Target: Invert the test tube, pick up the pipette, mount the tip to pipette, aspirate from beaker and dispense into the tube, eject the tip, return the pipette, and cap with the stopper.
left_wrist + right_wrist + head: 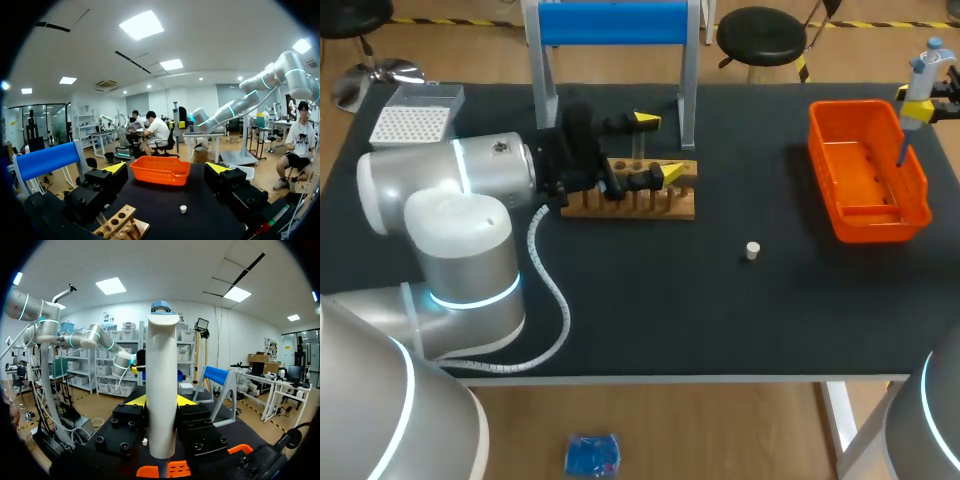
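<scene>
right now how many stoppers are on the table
1: the white stopper, on the mat between wooden rack and orange basket; others may hide behind the left arm.

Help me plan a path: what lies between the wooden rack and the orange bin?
Only the small white stopper, on bare black table between wooden rack and orange bin; head view shows it.

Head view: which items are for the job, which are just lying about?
Job: pipette, in right gripper; tip box; wooden rack; stopper.
Not named in the task: orange basket, below the pipette's tip; blue-topped stand.
</scene>
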### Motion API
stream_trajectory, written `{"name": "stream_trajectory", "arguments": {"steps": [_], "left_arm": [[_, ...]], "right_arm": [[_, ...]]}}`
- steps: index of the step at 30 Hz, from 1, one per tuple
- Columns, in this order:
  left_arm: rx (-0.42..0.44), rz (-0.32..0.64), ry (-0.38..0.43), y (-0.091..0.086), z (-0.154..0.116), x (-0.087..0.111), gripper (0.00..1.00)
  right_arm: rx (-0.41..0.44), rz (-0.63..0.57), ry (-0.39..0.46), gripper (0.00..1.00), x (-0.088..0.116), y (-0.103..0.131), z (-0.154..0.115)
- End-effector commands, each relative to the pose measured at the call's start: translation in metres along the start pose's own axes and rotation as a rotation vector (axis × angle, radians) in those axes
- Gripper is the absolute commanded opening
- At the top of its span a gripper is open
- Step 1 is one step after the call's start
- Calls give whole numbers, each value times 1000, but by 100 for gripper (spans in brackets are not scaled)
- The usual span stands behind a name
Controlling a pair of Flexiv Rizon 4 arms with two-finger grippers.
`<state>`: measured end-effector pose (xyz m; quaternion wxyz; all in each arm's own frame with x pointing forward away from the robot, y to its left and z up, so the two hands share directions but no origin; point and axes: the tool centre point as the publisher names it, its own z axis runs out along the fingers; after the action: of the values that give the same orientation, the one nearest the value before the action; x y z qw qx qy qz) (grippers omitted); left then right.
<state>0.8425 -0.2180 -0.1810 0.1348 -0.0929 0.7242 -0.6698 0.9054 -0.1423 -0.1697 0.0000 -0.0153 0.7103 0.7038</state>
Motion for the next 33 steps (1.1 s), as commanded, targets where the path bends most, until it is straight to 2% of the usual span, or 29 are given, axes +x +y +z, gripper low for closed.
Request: {"name": "stream_trajectory", "arguments": {"steps": [1,4,13,33], "left_arm": [[25,-13,-8,-5,-10,-2,100],[13,-9,-2,-13,-11,-2,100],[-46,4,83,-31,-6,2,100],[-63,-2,58,-32,-13,8,100]], "right_arm": [[4,0,0,0,0,1,0],[4,0,0,0,0,1,0],[4,0,0,0,0,1,0],[4,0,0,0,0,1,0]]}}
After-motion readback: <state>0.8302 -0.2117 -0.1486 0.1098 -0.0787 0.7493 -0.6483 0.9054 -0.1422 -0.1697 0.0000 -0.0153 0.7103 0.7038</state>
